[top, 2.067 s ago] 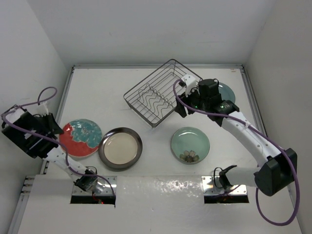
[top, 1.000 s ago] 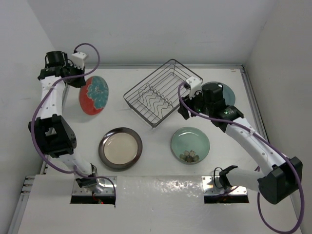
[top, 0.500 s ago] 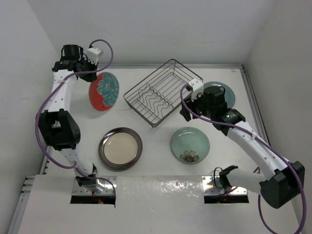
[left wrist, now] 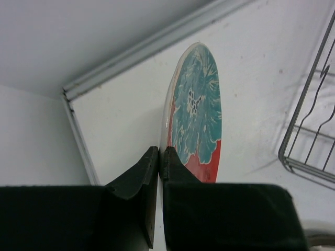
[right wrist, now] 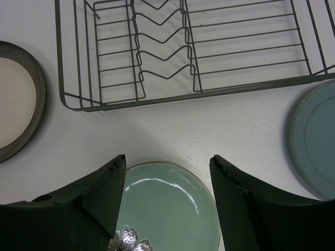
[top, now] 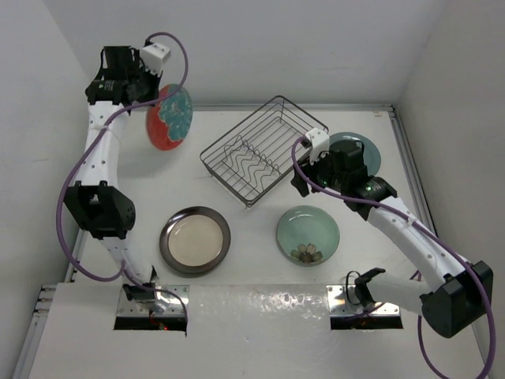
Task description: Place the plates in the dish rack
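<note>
Red plate [left wrist: 194,112] clamped edge-on in left gripper [left wrist: 158,157]; keep upright, carry to rack [top: 251,154] right of fingers [left wrist: 136,178], lower rim into divider slot [right wrist: 157,57]. Right gripper [right wrist: 167,159] spread apart, empty.

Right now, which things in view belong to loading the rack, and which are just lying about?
Job: red-and-teal round plate, cream brown-rimmed plate, pale green plate, grey-teal plate, dark wire dish rack.
Lying about: nothing.
</note>
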You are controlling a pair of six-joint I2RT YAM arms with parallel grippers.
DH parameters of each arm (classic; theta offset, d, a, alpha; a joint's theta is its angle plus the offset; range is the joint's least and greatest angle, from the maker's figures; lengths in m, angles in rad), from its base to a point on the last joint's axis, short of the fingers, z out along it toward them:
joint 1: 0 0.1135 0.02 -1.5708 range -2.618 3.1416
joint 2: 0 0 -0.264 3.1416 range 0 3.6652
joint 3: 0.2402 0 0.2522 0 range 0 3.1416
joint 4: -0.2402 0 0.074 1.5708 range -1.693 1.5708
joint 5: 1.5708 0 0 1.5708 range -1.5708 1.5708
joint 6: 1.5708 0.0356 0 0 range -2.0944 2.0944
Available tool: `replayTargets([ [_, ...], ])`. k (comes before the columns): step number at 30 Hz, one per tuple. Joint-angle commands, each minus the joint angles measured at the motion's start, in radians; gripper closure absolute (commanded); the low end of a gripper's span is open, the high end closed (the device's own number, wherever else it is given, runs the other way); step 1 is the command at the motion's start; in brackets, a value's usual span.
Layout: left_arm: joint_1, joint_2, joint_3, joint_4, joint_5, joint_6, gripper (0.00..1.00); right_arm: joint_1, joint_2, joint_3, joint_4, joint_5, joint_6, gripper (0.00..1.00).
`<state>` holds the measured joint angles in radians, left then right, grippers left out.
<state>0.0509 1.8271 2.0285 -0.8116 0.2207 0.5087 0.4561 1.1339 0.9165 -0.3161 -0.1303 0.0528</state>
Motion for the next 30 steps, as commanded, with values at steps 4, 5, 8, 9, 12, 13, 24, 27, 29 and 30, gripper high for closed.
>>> replayTargets([
  [4,-0.126,-0.064,0.177,0.166,-0.05,0.014,1.0,0.007,0.006,-0.005,0.052,0.004,0.01,0.35],
  [5,-0.141,-0.077,0.18,0.178,-0.063,0.02,1.0,0.007,0.007,-0.005,0.055,0.004,0.01,0.35],
  [8,-0.204,-0.071,0.234,0.157,-0.073,0.03,1.0,0.007,0.013,-0.01,0.055,0.0,0.015,0.34],
  [9,-0.235,-0.065,0.249,0.146,-0.075,0.033,1.0,0.007,0.017,-0.011,0.054,-0.002,0.018,0.34],
  [12,-0.295,-0.052,0.266,0.131,-0.09,0.051,1.0,0.007,0.013,-0.018,0.052,-0.002,0.019,0.34],
  [13,-0.307,-0.046,0.266,0.131,-0.092,0.054,1.0,0.007,0.012,-0.019,0.049,0.0,0.021,0.34],
  [24,-0.422,0.04,0.208,0.181,-0.126,0.08,1.0,0.007,-0.022,-0.059,0.038,0.027,0.024,0.33],
  [27,-0.437,0.073,0.214,0.206,-0.144,0.1,1.0,0.007,-0.026,-0.062,0.032,0.032,0.024,0.33],
  [29,-0.444,0.086,0.21,0.207,-0.147,0.113,1.0,0.007,-0.029,-0.062,0.025,0.038,0.022,0.33],
  [30,-0.444,0.087,0.2,0.212,-0.147,0.114,1.0,0.007,-0.033,-0.062,0.02,0.049,0.024,0.33],
])
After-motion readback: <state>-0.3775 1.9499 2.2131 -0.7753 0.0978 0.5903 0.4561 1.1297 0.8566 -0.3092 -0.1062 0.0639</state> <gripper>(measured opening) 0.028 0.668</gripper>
